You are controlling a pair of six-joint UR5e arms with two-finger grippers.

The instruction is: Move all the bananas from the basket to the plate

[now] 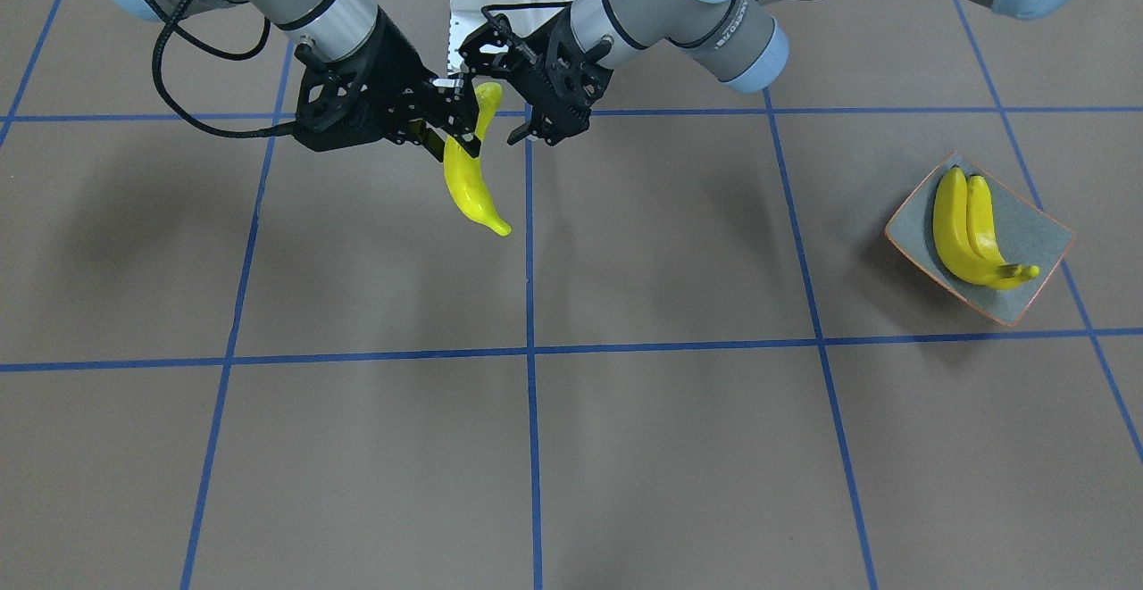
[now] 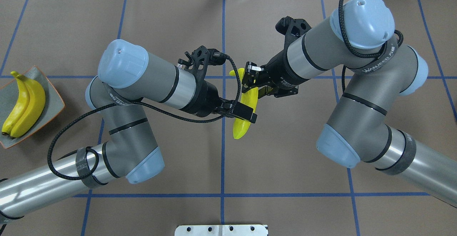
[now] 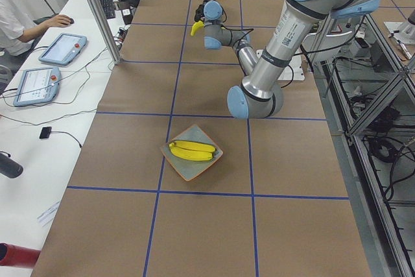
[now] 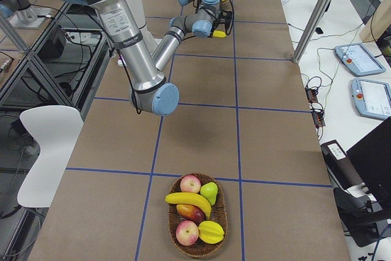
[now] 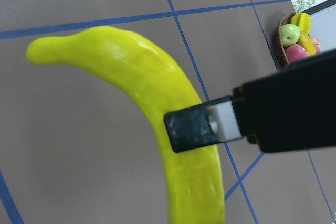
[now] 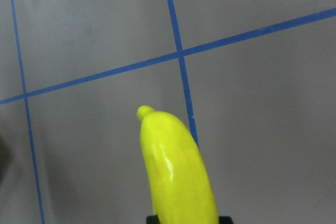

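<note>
The right gripper (image 1: 454, 130) jaws clamp a shiny yellow curved banana (image 1: 469, 186); the left gripper (image 1: 493, 95) jaws are apart around it.

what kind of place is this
Probably a robotics lab: a left arm and right arm reach over a table gridded with blue tape, and tablets lie on a side bench beside an operator.

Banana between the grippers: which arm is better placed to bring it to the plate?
Left. The plate lies on the robot's left side, and the left gripper is at the banana; the right gripper holding it would probably have to reach across.
</note>
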